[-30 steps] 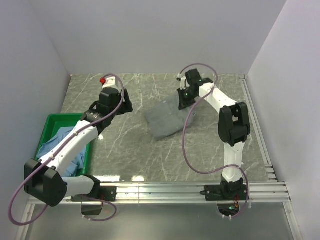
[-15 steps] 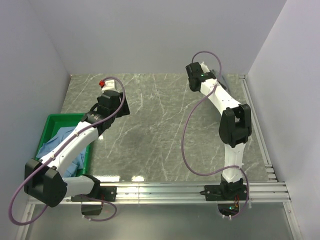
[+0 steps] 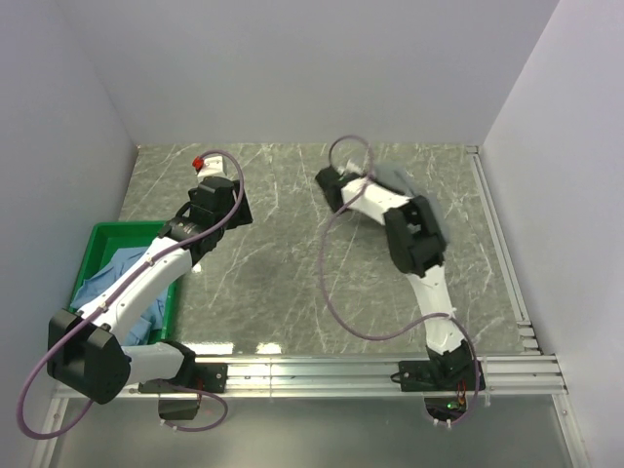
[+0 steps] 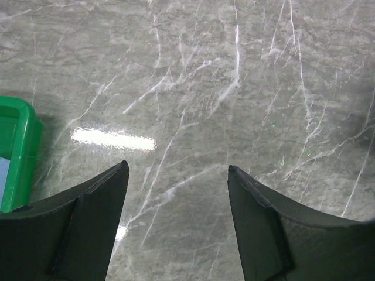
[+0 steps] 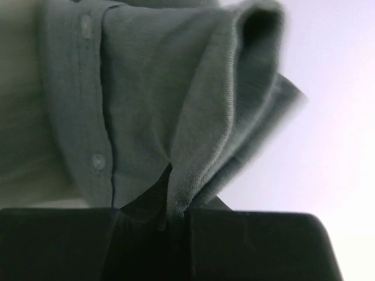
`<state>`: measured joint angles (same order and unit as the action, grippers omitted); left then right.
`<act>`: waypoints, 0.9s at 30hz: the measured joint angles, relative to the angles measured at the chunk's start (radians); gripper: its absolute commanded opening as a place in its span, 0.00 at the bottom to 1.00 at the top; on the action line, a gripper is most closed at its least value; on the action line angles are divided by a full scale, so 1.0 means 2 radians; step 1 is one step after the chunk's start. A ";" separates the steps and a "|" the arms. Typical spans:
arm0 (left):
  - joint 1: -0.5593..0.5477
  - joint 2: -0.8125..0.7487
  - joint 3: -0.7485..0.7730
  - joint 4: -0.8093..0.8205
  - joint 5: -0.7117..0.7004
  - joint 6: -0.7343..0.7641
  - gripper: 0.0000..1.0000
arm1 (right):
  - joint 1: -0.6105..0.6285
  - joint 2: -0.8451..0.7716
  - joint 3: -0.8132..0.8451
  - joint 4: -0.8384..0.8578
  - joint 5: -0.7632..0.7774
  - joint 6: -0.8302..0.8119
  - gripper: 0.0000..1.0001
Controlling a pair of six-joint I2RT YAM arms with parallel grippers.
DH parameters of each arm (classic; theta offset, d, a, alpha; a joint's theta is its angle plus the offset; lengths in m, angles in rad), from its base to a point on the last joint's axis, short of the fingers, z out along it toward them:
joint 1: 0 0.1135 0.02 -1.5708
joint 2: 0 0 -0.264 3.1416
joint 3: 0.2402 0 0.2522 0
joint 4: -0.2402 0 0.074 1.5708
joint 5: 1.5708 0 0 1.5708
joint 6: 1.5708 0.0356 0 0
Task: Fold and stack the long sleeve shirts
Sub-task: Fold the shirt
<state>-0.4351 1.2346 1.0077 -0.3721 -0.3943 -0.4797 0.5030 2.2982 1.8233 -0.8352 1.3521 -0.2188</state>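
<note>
The grey-green shirt (image 5: 146, 88) is pinched by a fold of its buttoned front in my right gripper (image 5: 173, 213), which is shut on it. In the top view only a small grey patch of this shirt (image 3: 398, 178) shows, next to the right gripper (image 3: 375, 185) above the far middle of the table. The light blue shirt (image 3: 112, 278) lies crumpled in the green bin (image 3: 97, 234) at the left. My left gripper (image 4: 176, 170) is open and empty over bare marble; in the top view the left gripper (image 3: 222, 203) is right of the bin's far end.
The marble table (image 3: 283, 283) has white walls on three sides. A metal rail (image 3: 341, 370) runs along its near edge, and another rail (image 3: 497, 234) along its right side. The bin's corner (image 4: 17, 152) shows at the left of the left wrist view.
The grey-green shirt lay spread at mid-table a second ago. My right gripper has lifted it off the table and swung left with it. The left arm has barely moved.
</note>
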 measured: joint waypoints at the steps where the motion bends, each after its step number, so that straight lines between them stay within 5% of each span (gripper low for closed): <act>1: 0.000 0.000 0.000 0.000 -0.001 0.000 0.74 | 0.011 0.026 0.002 -0.015 -0.005 0.018 0.04; 11: 0.000 0.000 0.000 -0.001 -0.011 0.000 0.74 | 0.112 0.101 0.032 -0.099 -0.100 0.124 0.16; 20: 0.001 0.003 0.000 -0.005 -0.016 -0.002 0.74 | 0.166 0.100 0.045 -0.111 -0.156 0.148 0.54; 27: 0.003 0.003 0.000 -0.005 -0.023 -0.005 0.75 | 0.186 0.053 0.037 -0.104 -0.246 0.150 0.58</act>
<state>-0.4282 1.2415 1.0077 -0.3828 -0.4393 -0.4900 0.8742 2.4050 1.8969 -1.0431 0.8608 0.0822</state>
